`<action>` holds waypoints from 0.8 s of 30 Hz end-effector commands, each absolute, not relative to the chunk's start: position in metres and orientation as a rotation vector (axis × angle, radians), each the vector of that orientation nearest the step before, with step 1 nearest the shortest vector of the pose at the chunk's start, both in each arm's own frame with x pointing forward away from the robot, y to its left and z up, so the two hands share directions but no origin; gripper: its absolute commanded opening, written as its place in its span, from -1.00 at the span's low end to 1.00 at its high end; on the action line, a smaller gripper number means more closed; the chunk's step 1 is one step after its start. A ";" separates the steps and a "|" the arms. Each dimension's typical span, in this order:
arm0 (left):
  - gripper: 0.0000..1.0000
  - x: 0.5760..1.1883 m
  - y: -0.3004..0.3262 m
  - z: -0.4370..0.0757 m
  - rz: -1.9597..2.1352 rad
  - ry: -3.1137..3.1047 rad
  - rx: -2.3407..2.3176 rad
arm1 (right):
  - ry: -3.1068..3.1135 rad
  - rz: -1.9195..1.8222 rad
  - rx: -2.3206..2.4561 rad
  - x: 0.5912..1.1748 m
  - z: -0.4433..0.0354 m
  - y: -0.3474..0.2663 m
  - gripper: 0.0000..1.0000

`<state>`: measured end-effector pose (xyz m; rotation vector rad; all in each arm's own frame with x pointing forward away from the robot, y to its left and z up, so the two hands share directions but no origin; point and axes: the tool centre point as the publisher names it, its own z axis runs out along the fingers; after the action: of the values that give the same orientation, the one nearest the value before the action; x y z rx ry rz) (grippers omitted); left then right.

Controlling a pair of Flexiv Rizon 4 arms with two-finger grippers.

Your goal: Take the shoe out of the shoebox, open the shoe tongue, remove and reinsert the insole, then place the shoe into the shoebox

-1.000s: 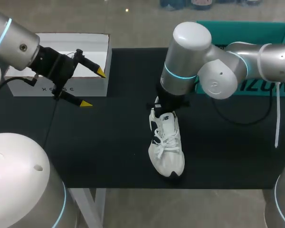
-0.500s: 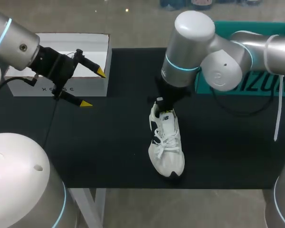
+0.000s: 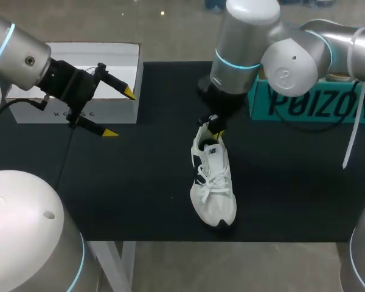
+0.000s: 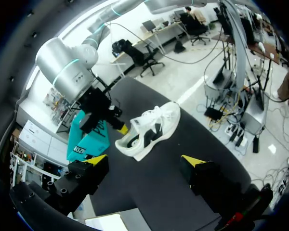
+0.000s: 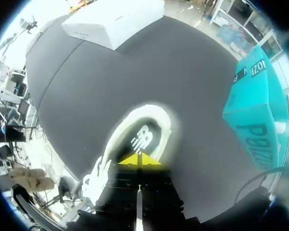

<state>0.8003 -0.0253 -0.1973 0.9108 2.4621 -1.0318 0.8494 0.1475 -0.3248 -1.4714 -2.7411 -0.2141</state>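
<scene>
A white lace-up shoe (image 3: 213, 182) stands upright on the black table (image 3: 134, 176), toe toward the front edge. My right gripper (image 3: 216, 129) hangs just over the shoe's heel opening, its yellow tips pressed together with nothing between them. In the right wrist view the shut gripper (image 5: 139, 161) points at the logo on the insole. The teal shoebox (image 3: 310, 106) stands at the back right, behind my right arm. My left gripper (image 3: 120, 113) hovers wide open at the left, far from the shoe (image 4: 154, 127), which lies well ahead of the gripper (image 4: 144, 161).
A white box (image 3: 79, 73) sits at the back left corner, right behind my left gripper. The teal shoebox (image 5: 253, 110) stands beside the shoe's heel end. Bare black tabletop lies to both sides of the shoe.
My right arm has lifted and drawn back from the shoe's opening, uncovering the teal box's front. The shoe and my left arm have stayed put.
</scene>
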 end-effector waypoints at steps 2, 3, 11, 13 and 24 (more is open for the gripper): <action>1.00 0.800 -0.025 -0.197 -1.026 2.466 0.911 | -2.600 -0.189 -1.671 0.848 -0.318 0.159 -1.00; 1.00 0.800 -0.025 -0.197 -1.026 2.466 0.911 | -2.577 -0.170 -1.708 0.846 -0.318 0.161 -1.00; 1.00 0.800 -0.025 -0.197 -1.026 2.466 0.911 | -2.439 -0.126 -1.821 0.838 -0.334 0.171 -1.00; 1.00 0.800 -0.025 -0.197 -1.026 2.466 0.911 | -2.429 -0.114 -1.842 0.833 -0.337 0.173 -1.00; 1.00 0.800 -0.025 -0.197 -1.026 2.466 0.911 | -2.359 -0.075 -1.939 0.814 -0.358 0.168 -1.00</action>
<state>0.8002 -0.0254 -0.1973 0.9110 2.4622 -1.0319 0.8165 0.1687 -0.3520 -1.9353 -2.3679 -0.0695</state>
